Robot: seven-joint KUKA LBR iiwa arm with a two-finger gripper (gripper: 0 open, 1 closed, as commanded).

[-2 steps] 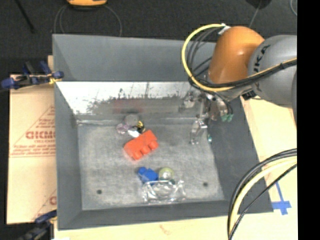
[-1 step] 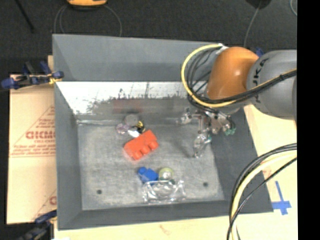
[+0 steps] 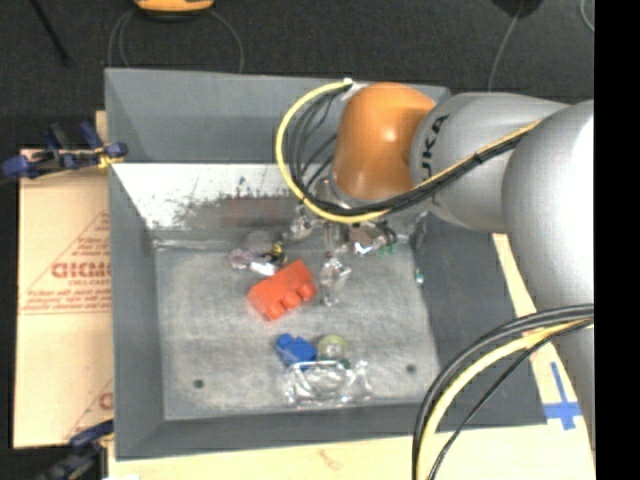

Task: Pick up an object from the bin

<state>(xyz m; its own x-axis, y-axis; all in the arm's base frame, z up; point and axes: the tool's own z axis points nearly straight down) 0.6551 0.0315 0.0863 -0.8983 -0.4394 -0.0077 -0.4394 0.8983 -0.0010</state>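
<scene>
The claw hangs low over the middle of the bin, a little toward the far wall; whether it is open or closed I cannot tell. Just left of it lies an orange toy brick, set askew on the floor; farther left and beyond the brick sits a small clear thing with black and yellow parts; on the near side a blue piece, a pale green ball and crumpled clear wrap lie close together.
</scene>
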